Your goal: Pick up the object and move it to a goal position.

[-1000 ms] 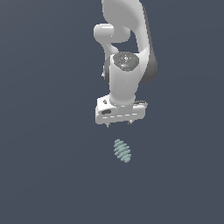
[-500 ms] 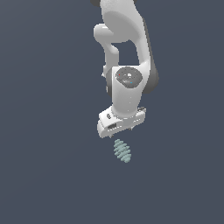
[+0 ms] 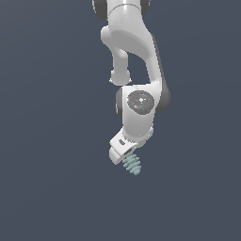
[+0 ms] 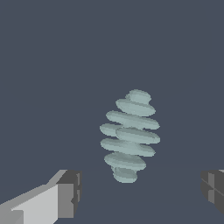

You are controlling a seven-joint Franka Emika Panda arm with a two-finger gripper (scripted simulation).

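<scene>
The object (image 3: 132, 165) is a small pale teal-green ribbed oval lying on the dark grey floor. In the exterior view the white arm's hand covers its upper part. In the wrist view the object (image 4: 130, 135) lies whole between and ahead of the two fingers. My gripper (image 4: 140, 192) is open, with one fingertip (image 4: 68, 194) on one side and the other fingertip (image 4: 213, 189) far on the other side. Nothing is between the pads. My gripper (image 3: 123, 153) hangs just over the object, tilted.
A plain dark grey surface fills both views. No other object or edge shows.
The arm has come down and tilted toward the object. The hand now overlaps the object's upper end, where before there was a gap. The object has not moved.
</scene>
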